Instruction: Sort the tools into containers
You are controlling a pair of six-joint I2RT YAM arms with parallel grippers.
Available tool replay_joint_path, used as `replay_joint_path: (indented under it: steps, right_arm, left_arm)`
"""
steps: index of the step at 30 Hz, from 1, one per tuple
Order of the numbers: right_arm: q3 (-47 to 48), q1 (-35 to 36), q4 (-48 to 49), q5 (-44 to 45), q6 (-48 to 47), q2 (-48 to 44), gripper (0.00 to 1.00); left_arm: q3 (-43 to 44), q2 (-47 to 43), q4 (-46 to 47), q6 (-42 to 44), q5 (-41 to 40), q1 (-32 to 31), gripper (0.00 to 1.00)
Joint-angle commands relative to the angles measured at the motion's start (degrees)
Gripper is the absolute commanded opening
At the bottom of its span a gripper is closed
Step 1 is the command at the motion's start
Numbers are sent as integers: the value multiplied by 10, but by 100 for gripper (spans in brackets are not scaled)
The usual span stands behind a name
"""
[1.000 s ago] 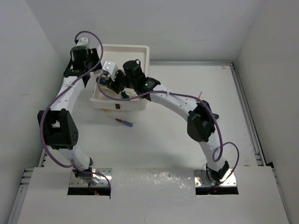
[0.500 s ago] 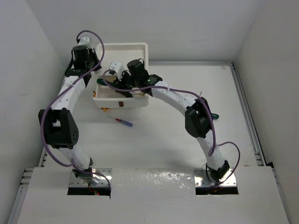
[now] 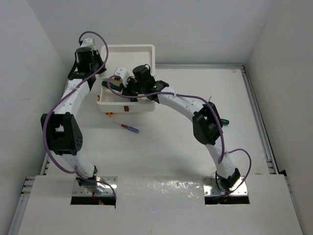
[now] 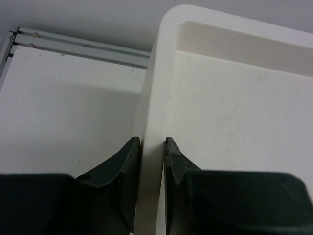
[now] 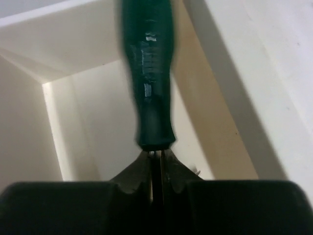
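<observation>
white table (image 3: 171, 147) carries the drawer unit (image 3: 129, 56), a blue-and-red screwdriver (image 3: 130, 128).

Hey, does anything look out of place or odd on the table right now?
Two tools lie unsorted: a blue-and-red screwdriver on the table in front of the white box, and a green screwdriver beside the right arm's elbow. Oddly, the right gripper pinches the dark green screwdriver by its thin shaft, not its handle.

Top view: looks steeply down from high behind the near edge, taking in the table (image 3: 171, 147) and box (image 3: 132, 58). Left wrist: faces along the box rim, very close. Right wrist: peers close into a drawer (image 5: 98, 122) of that box.
</observation>
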Motion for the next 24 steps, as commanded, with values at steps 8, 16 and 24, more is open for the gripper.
replay_joint_path:
  steps: [8, 16, 24]
  right_arm:
    - [-18, 3, 39, 20, 47, -47, 0]
    - [-68, 20, -1, 56, 49, -102, 0]
    - [-33, 19, -56, 68, 38, -73, 3]
  left_arm:
    - [0, 16, 25, -74, -33, 9, 0]
    - [10, 19, 27, -71, -46, 9, 0]
    - [10, 20, 27, -66, -47, 9, 0]
